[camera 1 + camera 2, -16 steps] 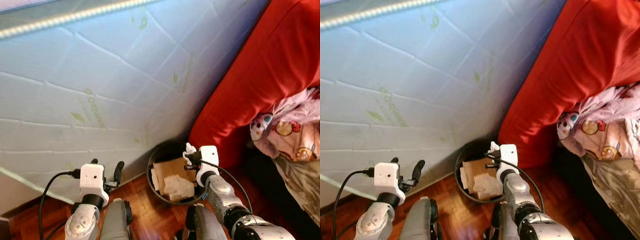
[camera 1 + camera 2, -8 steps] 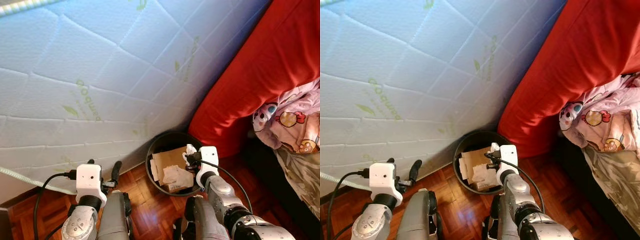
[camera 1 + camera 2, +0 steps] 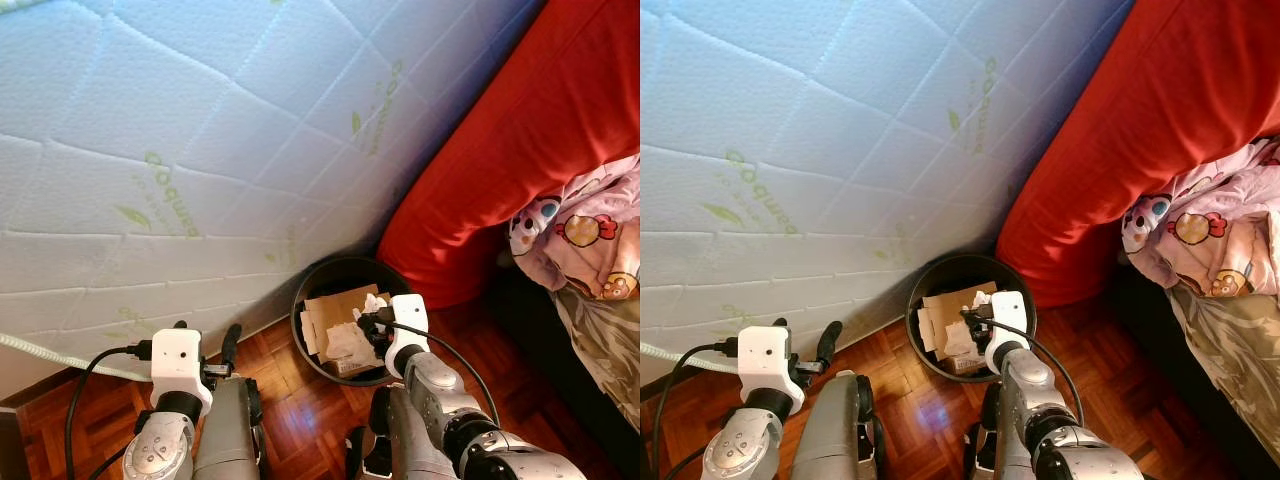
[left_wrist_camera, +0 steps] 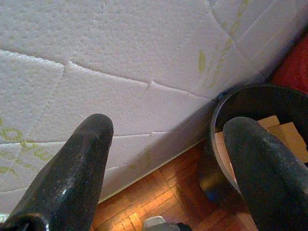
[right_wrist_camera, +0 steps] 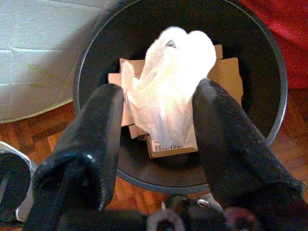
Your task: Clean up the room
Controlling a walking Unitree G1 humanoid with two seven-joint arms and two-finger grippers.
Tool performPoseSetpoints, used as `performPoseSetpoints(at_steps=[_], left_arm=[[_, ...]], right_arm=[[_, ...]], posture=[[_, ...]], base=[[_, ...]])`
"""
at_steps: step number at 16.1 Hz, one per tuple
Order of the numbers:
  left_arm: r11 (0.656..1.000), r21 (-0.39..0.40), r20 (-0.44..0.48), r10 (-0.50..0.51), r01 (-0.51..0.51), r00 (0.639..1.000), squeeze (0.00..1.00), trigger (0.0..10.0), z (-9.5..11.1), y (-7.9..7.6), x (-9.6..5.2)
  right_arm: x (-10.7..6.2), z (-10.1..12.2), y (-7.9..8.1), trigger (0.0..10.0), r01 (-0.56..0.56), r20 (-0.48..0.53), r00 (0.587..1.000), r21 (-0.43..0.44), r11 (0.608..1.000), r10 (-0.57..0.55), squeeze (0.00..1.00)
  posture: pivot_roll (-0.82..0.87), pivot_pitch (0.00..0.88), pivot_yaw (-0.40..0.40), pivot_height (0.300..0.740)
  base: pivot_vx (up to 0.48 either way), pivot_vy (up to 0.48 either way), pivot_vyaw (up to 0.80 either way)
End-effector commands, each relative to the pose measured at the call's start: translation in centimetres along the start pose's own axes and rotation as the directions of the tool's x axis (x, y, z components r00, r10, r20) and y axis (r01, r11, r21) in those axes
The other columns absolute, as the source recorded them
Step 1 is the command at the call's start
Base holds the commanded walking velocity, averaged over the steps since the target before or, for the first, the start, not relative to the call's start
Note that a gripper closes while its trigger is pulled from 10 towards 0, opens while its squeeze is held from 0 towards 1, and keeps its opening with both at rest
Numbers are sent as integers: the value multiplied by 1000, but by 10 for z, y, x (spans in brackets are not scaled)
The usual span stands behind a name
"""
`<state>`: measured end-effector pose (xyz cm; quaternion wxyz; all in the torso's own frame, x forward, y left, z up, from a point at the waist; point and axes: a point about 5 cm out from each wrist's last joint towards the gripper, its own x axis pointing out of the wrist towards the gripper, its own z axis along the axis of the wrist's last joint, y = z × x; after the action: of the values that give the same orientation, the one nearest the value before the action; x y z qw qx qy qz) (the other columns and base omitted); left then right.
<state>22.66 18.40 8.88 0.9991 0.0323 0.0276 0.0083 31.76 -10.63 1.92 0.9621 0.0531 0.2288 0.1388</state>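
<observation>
White crumpled tissue (image 5: pixel 168 96), thin and wrinkled, pinched between the right gripper (image 5: pixel 159 110) fingers, directly over the black bin (image 5: pixel 269 57) holding cardboard scraps (image 5: pixel 226 72). Left gripper (image 4: pixel 168 159) open, holding nothing, facing the quilted mattress (image 4: pixel 120 57). Since a second ago, the right gripper has come further over the bin.

A reddish-brown parquet floor (image 3: pixel 300 400) runs along the bottom of the frame. A round black bin (image 3: pixel 318 290) stands on it at lower centre, between a white quilted mattress (image 3: pixel 200 150) leaning at left and a red mattress (image 3: pixel 520 150) at right.
</observation>
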Motion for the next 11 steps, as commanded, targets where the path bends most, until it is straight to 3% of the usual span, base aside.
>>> performPoseSetpoints(at_steps=[1, 4, 6, 11], left_arm=[[1000, -11, -24, 7, -7, 1000, 0, 10000, -4, -1, -4], [1000, -12, -28, 6, -7, 1000, 0, 10000, -4, 0, -4], [1000, -11, -29, 6, -7, 1000, 0, 10000, -4, 0, -4], [1000, -10, -30, 5, -5, 1000, 0, 10000, -5, 0, -4]], right_arm=[[-3, -10, -2, 10000, -1, -36, 999, -9, 1000, 1, 1000], [-3, -11, -2, 10000, -5, -39, 999, -34, 999, 3, 1000], [-3, -9, -1, 10000, -17, -40, 999, -109, 994, 12, 1000], [0, -6, 7, 10000, -27, -39, 999, -116, 993, 22, 1000]], posture=[[185, 347, -99, 625], [184, 347, -97, 625], [185, 347, -96, 625], [185, 346, -92, 625]], base=[[0, 0, 0], [0, 0, 0], [0, 0, 0], [0, 0, 0]])
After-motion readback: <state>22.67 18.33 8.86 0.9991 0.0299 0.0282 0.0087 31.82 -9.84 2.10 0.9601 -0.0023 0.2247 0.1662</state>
